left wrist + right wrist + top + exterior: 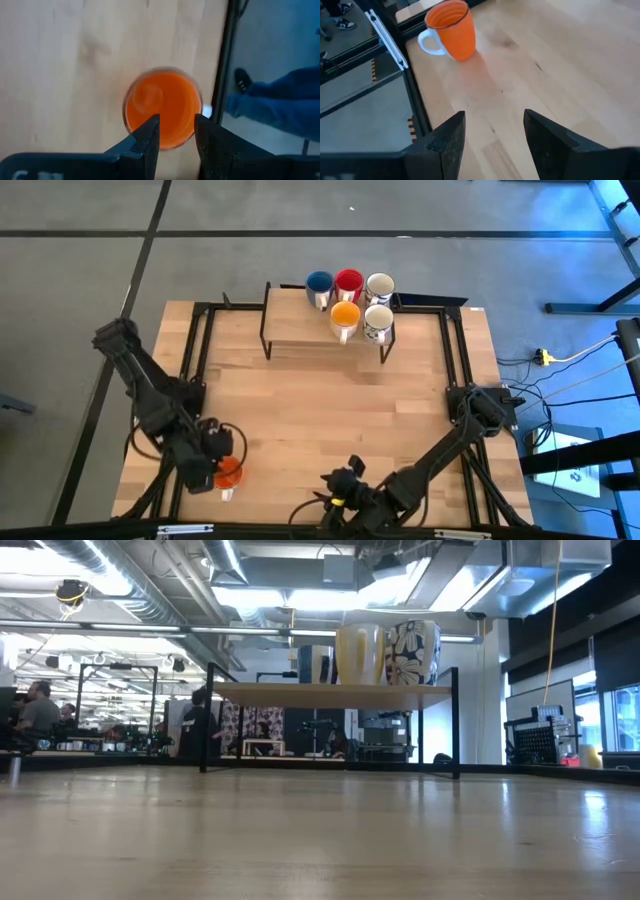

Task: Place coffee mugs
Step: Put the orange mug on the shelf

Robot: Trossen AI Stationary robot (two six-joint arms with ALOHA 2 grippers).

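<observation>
**Last orange mug waits at the near left corner**

I see five small round ceramic mugs grouped on the raised wooden shelf (pixel 300 320) at the table's far edge: a blue mug (pixel 318 283), a red mug (pixel 348 282), a white mug with dark print (pixel 379 286), a second printed white mug (pixel 378 323) and a yellow-orange mug (pixel 344 317). They sit close together, which I take as the intended resting place.

The sixth, an orange ceramic mug with a white handle (pixel 228 473), stands upright on the wooden table (pixel 330 410) near its front left edge. My left gripper (pixel 176 131) hangs directly above it, jaws parted a little over the rim and holding nothing, lined up, I judge, for a grasp on the wall.

My right gripper (pixel 494 127) waits low at the front middle, jaws partly open and empty, pointed toward that mug from well apart
</observation>
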